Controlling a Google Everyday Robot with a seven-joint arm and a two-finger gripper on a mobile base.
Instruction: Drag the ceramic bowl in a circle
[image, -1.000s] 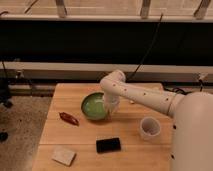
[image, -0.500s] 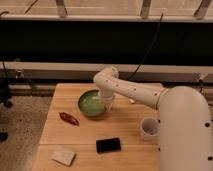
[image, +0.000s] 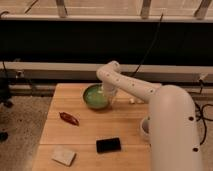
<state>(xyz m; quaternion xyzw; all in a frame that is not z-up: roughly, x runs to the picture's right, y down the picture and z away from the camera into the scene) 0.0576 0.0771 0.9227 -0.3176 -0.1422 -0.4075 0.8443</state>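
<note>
Compared with a second ago, the ceramic bowl (image: 95, 96) sits further toward the back edge of the wooden table (image: 90, 137), and the arm's elbow has swung back with it, so the circle seems to be under way. The bowl is green inside and now stands in the rear middle part of the table, well apart from the other things. The gripper (image: 108, 95) is at the bowl's right rim, reaching down from the bent arm; I judge it holds the rim so that the bowl slides on the wood and is not lifted, but I cannot tell how the jaws stand, because the wrist hides them. A red chili pepper (image: 69, 118) lies to the left front of the bowl, a black phone (image: 108, 145) near the front edge, and a pale sponge (image: 64, 155) at the front left corner. A white cup (image: 144, 128) stands at the right, partly hidden behind the robot's body. I think the rest of the circle must bring the bowl forward again, and the pepper is the nearest thing that the path could disturb.
</note>
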